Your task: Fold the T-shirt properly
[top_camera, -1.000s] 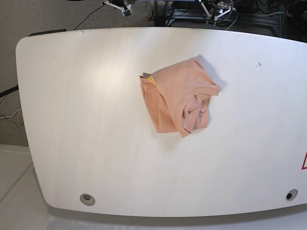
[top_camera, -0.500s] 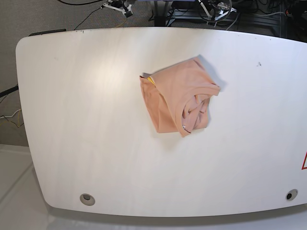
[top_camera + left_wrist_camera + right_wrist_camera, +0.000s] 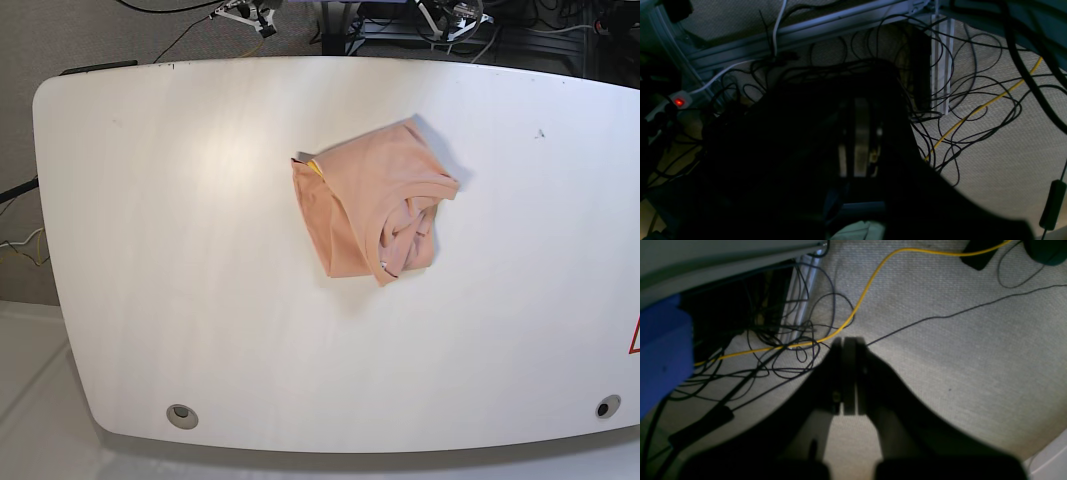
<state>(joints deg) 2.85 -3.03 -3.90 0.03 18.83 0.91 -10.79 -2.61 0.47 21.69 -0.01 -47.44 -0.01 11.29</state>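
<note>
The T-shirt (image 3: 372, 212) lies folded into a small bundle near the middle of the white worktop (image 3: 180, 260), far from both arms. The right gripper (image 3: 849, 343) hangs over the carpet (image 3: 957, 350) behind the worktop, its jaws pressed together and holding nothing. A yellow cable (image 3: 853, 311) and black wires (image 3: 783, 353) lie on the floor just past its tip. The left gripper (image 3: 858, 133) is dark and hard to see, with jaws together and empty, above a tangle of wires (image 3: 960, 110).

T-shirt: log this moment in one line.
T-shirt: folded bundle, mid-table | left gripper: shut, off-table | right gripper: shut, off-table
</note>
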